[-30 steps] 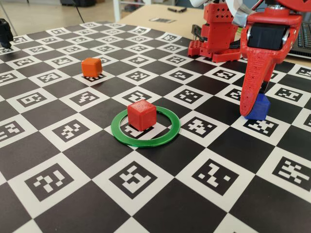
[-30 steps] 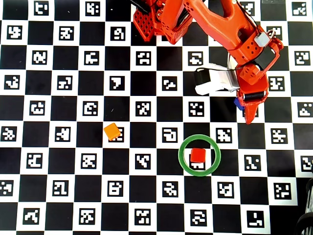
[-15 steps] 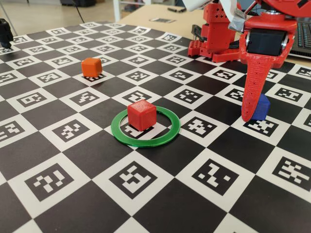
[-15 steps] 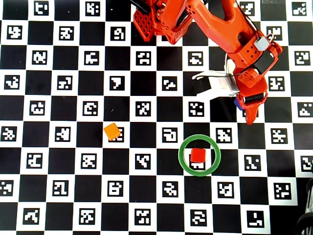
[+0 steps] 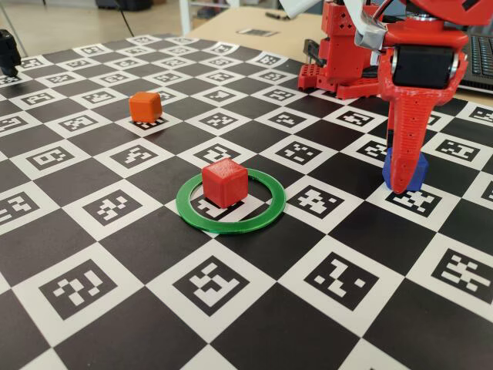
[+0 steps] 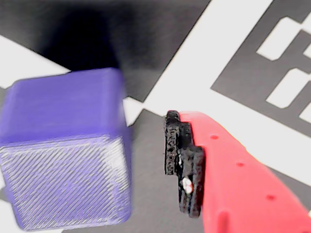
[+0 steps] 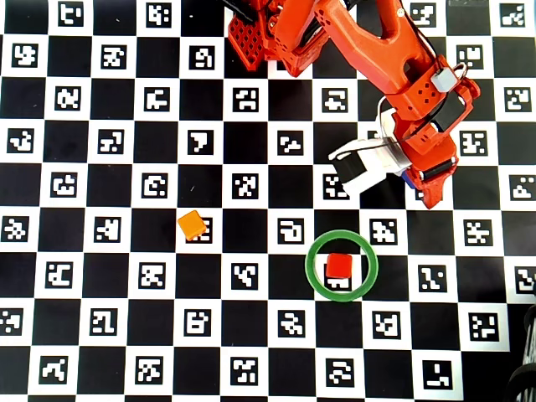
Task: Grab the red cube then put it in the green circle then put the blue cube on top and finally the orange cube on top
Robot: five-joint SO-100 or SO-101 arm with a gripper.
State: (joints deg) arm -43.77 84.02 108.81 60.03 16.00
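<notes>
I've got the gripper (image 5: 404,183) down at board level around the blue cube (image 5: 417,171), red finger in front of it in the fixed view. In the wrist view the blue cube (image 6: 65,150) sits just beside the red finger's black pad (image 6: 181,170), a clear gap between them, so no grip yet. The other finger isn't visible there, so I can't tell how wide the jaws stand; nothing is held, as far as I can see.

Red cube (image 5: 224,183) already sits inside the green circle (image 5: 266,216), so step one looks done. In the overhead view that ring (image 7: 312,272) lies below and left of the gripper (image 7: 423,180), fairly near. Orange cube (image 7: 192,224) is well apart, further left, untouched.

My call: close across the blue cube's flat sides, lift, carry it toward the ring, set it on the red cube. Risk: the finger nudges the cube sideways.
</notes>
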